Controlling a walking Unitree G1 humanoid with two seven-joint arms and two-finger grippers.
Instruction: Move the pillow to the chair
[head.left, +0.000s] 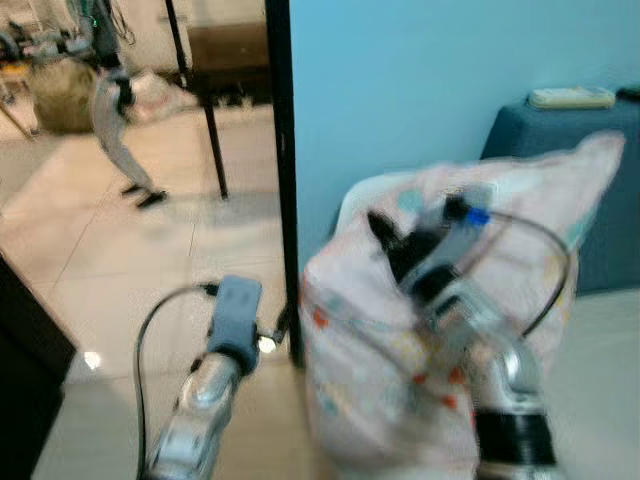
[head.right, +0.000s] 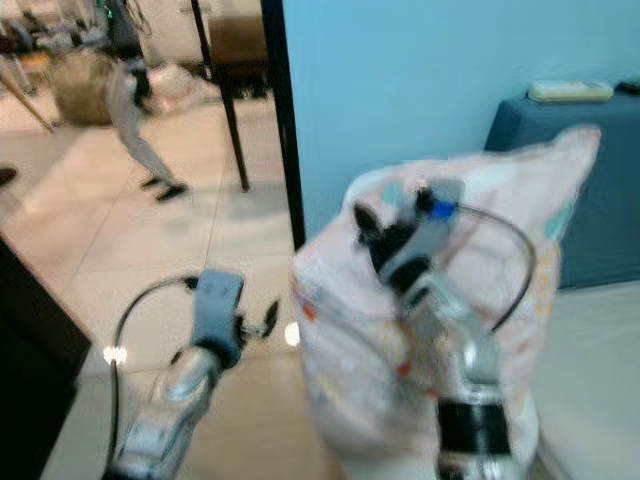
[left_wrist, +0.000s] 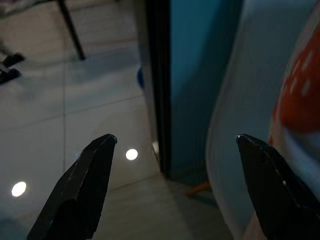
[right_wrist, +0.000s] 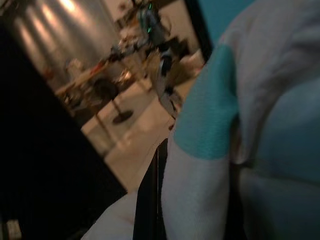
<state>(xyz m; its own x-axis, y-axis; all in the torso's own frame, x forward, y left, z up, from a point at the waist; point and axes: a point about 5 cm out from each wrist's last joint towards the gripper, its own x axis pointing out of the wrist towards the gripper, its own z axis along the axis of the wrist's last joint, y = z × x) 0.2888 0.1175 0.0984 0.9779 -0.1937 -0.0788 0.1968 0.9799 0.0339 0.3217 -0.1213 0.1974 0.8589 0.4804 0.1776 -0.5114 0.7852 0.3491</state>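
Note:
The pillow (head.left: 400, 340), white with small coloured prints, hangs in front of me, low and right of centre in the blurred eye views. My right gripper (head.left: 385, 235) is pressed into its upper front and shut on the fabric; in the right wrist view white and teal cloth (right_wrist: 225, 125) bunches right against the lens. My left gripper (left_wrist: 175, 137) is held open beside the pillow's left edge, over the floor, with nothing between its fingers (left_wrist: 90, 170). A pale rounded edge (head.left: 350, 200) shows just behind the pillow; it is the back of the white chair.
A black door frame post (head.left: 280, 150) stands against the blue wall (head.left: 400, 80). At the right is a dark blue sofa (head.left: 540, 130) with a white device (head.left: 570, 97) on top. A humanoid robot stands on the tiled floor at the far left near a black table leg (head.left: 210, 130).

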